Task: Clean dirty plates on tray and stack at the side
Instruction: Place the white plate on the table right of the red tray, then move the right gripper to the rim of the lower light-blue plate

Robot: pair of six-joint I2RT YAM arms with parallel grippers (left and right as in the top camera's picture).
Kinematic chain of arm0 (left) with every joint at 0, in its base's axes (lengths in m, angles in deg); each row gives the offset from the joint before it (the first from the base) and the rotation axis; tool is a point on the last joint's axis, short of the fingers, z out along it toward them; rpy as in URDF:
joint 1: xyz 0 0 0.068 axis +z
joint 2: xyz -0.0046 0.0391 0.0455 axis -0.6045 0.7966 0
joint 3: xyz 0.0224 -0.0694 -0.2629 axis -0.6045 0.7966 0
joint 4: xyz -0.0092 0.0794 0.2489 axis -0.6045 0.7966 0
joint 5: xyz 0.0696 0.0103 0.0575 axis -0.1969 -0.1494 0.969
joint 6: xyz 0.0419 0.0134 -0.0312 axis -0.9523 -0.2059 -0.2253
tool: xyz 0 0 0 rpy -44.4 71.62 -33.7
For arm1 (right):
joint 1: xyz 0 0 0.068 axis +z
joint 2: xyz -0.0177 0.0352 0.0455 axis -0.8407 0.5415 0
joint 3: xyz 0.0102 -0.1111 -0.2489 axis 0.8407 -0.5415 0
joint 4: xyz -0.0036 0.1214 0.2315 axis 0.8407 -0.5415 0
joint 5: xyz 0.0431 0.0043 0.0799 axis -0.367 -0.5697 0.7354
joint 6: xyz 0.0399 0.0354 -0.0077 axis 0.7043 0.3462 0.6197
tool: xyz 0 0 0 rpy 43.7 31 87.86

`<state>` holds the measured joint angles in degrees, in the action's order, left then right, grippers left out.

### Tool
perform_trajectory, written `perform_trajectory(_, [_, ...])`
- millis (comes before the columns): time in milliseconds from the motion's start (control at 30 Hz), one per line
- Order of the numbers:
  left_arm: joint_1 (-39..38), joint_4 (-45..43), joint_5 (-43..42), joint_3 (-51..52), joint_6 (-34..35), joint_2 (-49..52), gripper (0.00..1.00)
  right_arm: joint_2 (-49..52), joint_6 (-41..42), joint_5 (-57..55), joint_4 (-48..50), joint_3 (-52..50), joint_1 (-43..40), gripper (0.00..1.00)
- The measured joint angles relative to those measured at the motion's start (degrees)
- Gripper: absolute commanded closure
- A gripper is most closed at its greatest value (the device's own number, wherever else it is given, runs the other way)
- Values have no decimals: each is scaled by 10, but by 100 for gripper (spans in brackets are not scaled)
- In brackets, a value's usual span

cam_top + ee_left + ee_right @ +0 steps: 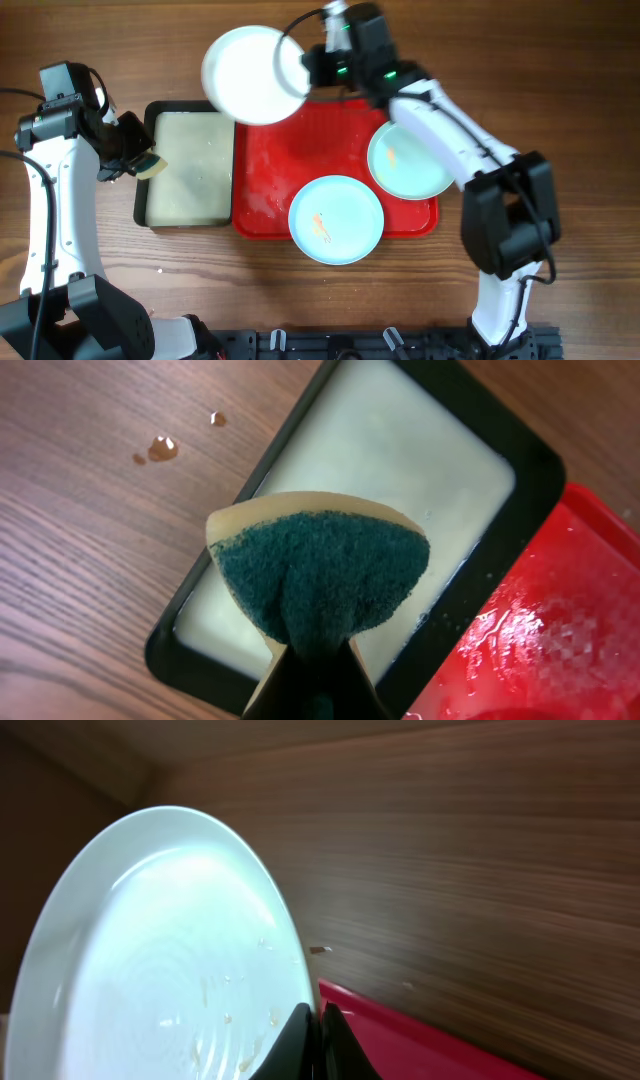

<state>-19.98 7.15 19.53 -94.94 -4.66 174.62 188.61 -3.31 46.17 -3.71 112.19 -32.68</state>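
My right gripper [305, 68] is shut on the rim of the white plate [252, 74] and holds it up over the far left corner of the red tray [270, 180]. In the right wrist view the white plate [160, 960] carries small smears, with my fingers [315, 1020] pinching its edge. Two pale blue plates lie on the tray: one at the front [336, 219] with an orange smear, one at the right [410, 160]. My left gripper [135, 160] is shut on a green-and-yellow sponge [318, 575] above the black-rimmed tray.
The black-rimmed tray [190, 165] with a pale inside lies just left of the red tray; it also shows in the left wrist view [390, 470]. Small water drops [163, 448] sit on the wood left of it. The red tray's surface is wet.
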Motion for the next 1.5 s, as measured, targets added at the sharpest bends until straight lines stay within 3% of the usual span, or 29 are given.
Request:
perform_trajectory(267, [0, -16, -22, 0, 0, 0, 96, -4, -17, 47, -183, 2, -200, 96])
perform_trajectory(500, [0, -18, -26, 0, 0, 0, 96, -4, -59, -47, -272, 2, -348, 96])
perform_trajectory(767, [0, -18, -26, 0, 0, 0, 96, -5, -76, -145, -296, -6, -429, 96])
perform_trajectory(1033, [0, -21, -26, 0, 0, 0, 96, -5, -93, -198, -313, -39, -438, 94])
perform_trajectory(1133, [0, -26, -26, 0, 0, 0, 96, -5, -109, -201, -308, -52, -438, 82])
perform_trajectory(1200, [0, -29, -26, 0, 0, 0, 96, -5, -125, -203, -295, -52, -438, 47])
perform_trajectory(1367, [-1, -29, -26, 0, 0, 0, 96, -5, -154, -200, -289, -52, -438, 0])
perform_trajectory(1500, [-13, -33, -26, 0, 0, 0, 96, -5, -157, -179, -275, -52, -438, 0])
